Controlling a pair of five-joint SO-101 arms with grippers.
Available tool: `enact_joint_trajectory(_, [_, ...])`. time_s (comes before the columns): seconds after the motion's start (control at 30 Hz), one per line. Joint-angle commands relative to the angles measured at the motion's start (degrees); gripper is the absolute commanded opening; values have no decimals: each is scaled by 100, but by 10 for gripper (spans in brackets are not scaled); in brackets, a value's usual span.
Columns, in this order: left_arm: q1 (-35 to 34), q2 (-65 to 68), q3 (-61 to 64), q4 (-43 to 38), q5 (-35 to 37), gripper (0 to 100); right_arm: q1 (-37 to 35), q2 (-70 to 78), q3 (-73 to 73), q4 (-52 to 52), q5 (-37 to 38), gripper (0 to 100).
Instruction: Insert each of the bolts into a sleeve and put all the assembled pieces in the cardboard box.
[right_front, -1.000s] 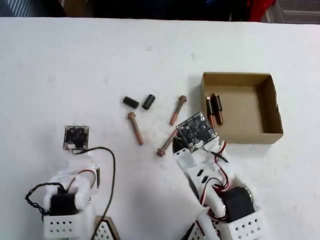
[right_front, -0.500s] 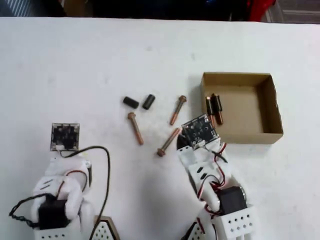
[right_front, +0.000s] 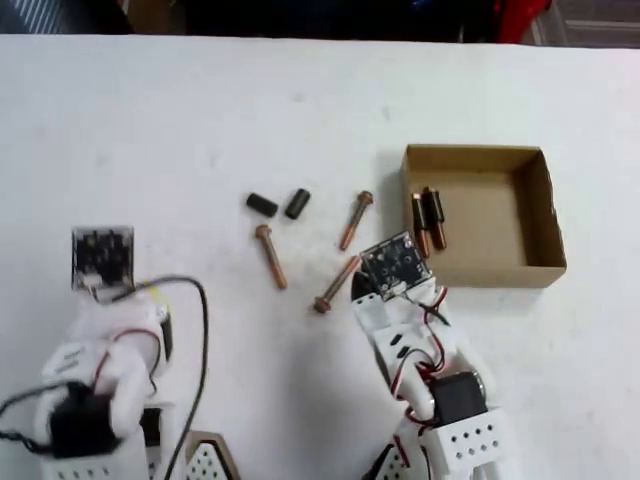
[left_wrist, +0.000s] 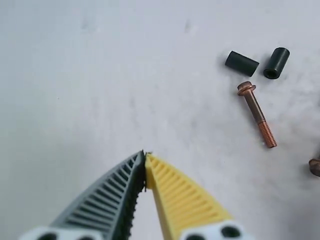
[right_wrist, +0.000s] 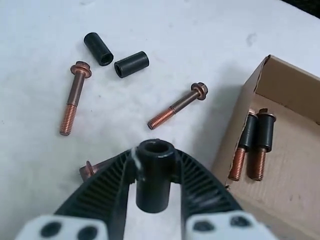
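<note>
The right end effector (right_wrist: 156, 161) is clenched on a black sleeve (right_wrist: 156, 182), bore facing the wrist camera, just left of the cardboard box (right_front: 500, 272) at the high view's centre right. The left end effector (left_wrist: 144, 157) is pinched closed, empty. The sleeve looks stiff, light and perhaps slick (plastic or rubber, hard to tell), so a mid-length grip suits it.
</note>
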Motion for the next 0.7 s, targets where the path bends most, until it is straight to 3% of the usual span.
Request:
enact_joint_trajectory(0.0, [-22, 1402, -1002, 9, 281, 21, 31, -66, -70, -154, -53, 16])
enact_joint_trajectory(0.3, [154, 3705, -2295, 26, 835, 23, 31, -66, -62, -136, -53, 16])
enact_joint_trajectory(0.67, [2123, 5209, -3068, -18, 2154, 24, 31, -66, 193, -338, -53, 16])
